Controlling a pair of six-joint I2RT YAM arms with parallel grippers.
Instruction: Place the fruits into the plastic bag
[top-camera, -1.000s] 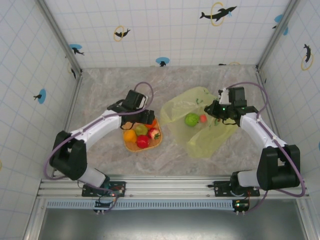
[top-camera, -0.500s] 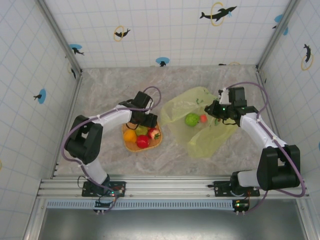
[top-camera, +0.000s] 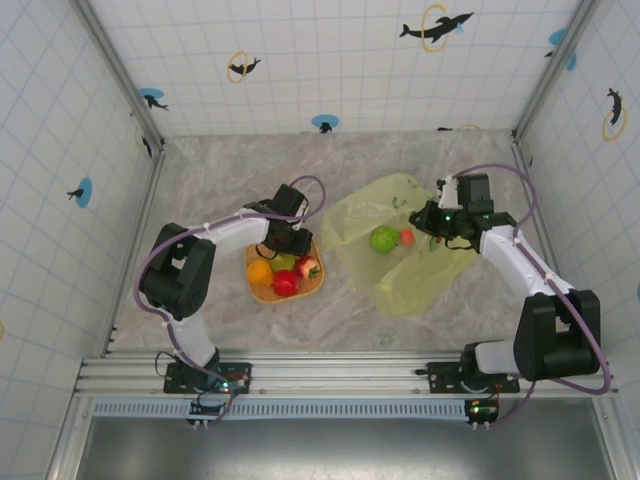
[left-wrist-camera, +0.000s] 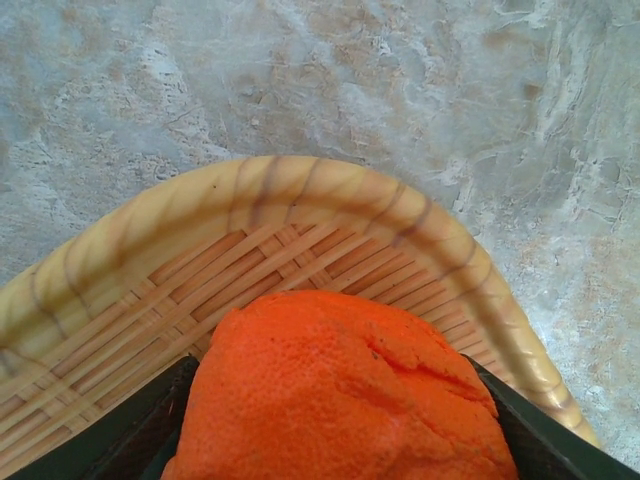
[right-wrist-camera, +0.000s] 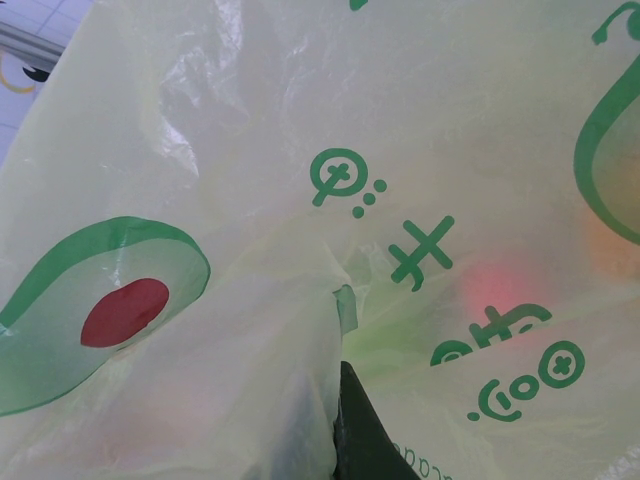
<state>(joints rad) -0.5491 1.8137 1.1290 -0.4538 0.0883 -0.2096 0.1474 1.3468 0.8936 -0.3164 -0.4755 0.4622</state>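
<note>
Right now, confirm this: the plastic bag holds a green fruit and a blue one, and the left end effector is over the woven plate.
One colour is wrong: beside the green fruit in the plastic bag lies a red fruit, not blue, as the top external view shows. The left end effector is over the woven plate.

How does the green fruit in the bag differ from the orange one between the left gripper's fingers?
The green fruit lies loose inside the plastic bag; the orange fruit is over the woven plate. No gripper touches the green fruit; the left gripper flanks the orange fruit with both fingers. Both are rounded.
</note>
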